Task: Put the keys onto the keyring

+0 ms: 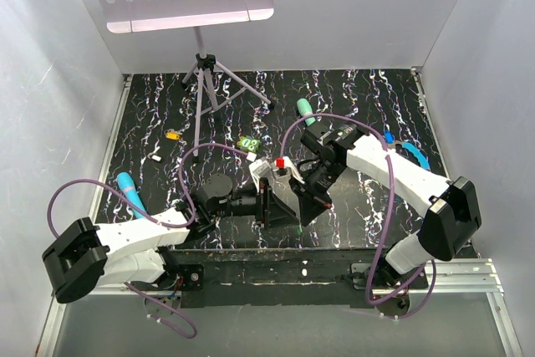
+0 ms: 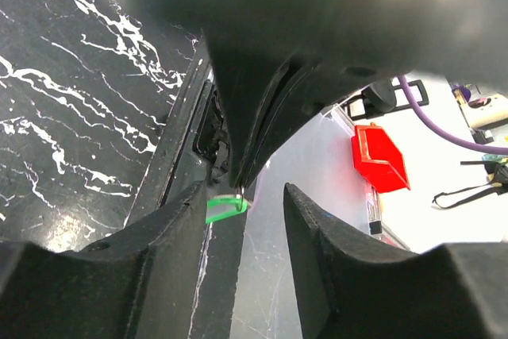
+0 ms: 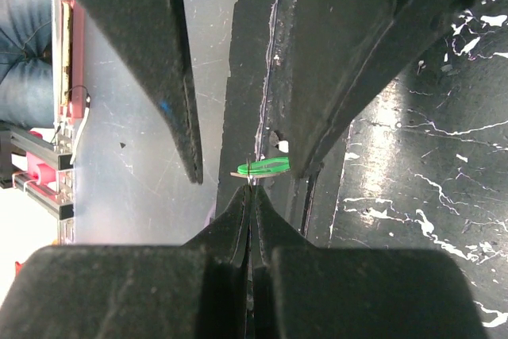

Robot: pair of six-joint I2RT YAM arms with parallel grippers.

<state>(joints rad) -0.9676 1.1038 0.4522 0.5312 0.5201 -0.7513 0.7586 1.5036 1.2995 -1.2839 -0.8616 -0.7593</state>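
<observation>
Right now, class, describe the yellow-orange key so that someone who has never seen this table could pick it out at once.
Find the tripod standing at the back of the black marbled table. Just left of its legs lies the yellow-orange key, flat on the table. It is tiny and yellow, unlike the white scrap and long teal stick closer to the front.

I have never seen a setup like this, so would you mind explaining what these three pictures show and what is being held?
These are two robot arms bolted at the near edge of a black marbled table. The wide picture looks down from above; the other two come from wrist cameras, each showing its own fingers at the bottom. The right gripper is shut, pinching a tiny light green key. The left gripper stands open around that key. On the table lie a yellow-orange key, a teal stick and the keyring's blue clasp.
</observation>
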